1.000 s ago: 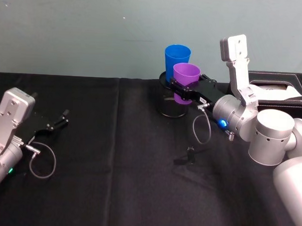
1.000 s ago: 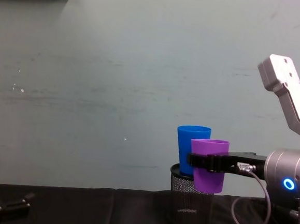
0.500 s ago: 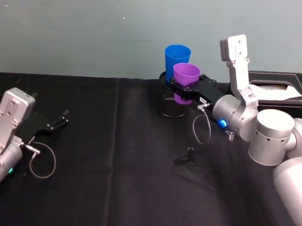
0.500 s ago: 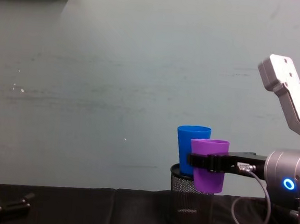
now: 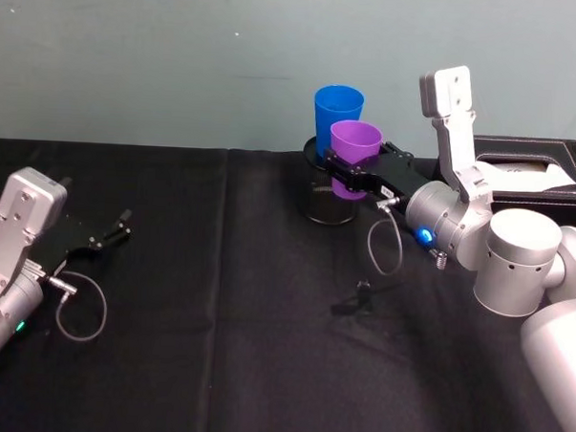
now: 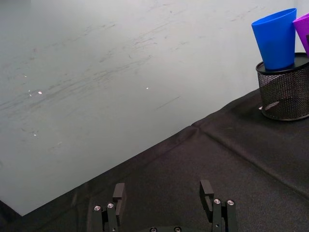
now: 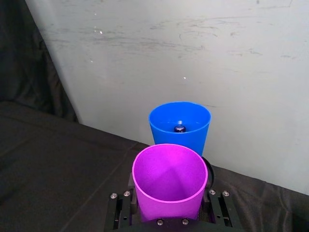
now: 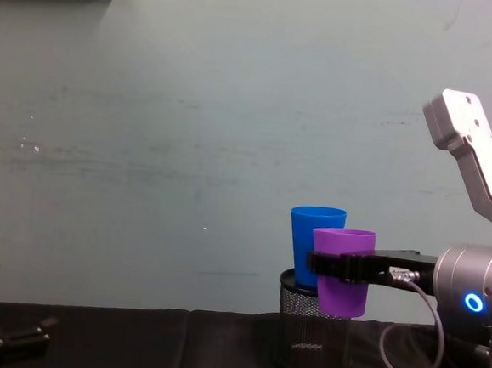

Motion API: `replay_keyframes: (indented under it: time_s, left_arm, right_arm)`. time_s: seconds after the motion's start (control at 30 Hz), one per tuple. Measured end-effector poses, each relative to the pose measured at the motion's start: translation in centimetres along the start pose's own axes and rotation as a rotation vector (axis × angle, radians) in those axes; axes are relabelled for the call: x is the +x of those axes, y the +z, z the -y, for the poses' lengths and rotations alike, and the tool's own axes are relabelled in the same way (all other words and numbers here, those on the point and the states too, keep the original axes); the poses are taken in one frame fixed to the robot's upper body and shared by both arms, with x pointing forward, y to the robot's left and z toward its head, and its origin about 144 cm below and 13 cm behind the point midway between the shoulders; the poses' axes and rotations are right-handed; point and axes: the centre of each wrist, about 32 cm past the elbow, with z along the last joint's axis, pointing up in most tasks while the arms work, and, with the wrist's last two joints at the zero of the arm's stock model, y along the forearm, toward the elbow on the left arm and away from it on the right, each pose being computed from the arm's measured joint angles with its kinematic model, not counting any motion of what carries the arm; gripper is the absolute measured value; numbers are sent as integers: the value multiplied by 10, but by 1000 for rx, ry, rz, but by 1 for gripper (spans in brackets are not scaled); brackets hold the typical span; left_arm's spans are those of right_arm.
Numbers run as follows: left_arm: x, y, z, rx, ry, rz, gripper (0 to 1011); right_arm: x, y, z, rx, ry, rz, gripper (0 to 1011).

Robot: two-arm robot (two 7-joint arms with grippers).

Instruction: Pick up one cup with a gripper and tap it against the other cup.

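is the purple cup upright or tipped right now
Upright. The purple cup has a level rim, held by the right gripper.

The purple cup (image 5: pixel 354 145) was a plain, bright violet, unpatterned inside and out; the blue cup (image 5: pixel 338 110) was a solid vivid blue; the pen holder (image 8: pixel 311 336) beneath it was black wire mesh; the right gripper (image 5: pixel 352 173) had black jaws with a small white label, on a silver-grey arm (image 5: pixel 511 259) bearing a glowing blue ring light (image 8: pixel 474 302); the left gripper (image 5: pixel 110 232) was black, its arm silver-grey with a small green light; the bench (image 5: pixel 214 366) wore a black cloth; the wall (image 8: pixel 191 128) was pale grey-green, scuffed with faint streaks.
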Motion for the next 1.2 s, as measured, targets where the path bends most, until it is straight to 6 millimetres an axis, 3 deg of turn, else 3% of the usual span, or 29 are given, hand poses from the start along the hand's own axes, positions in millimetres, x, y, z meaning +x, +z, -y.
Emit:
replay_keyframes:
  time_s: [1.2]
  left_arm:
    - [0, 0, 0, 0, 0, 0, 1000]
  right_arm:
    - [0, 0, 0, 0, 0, 0, 716]
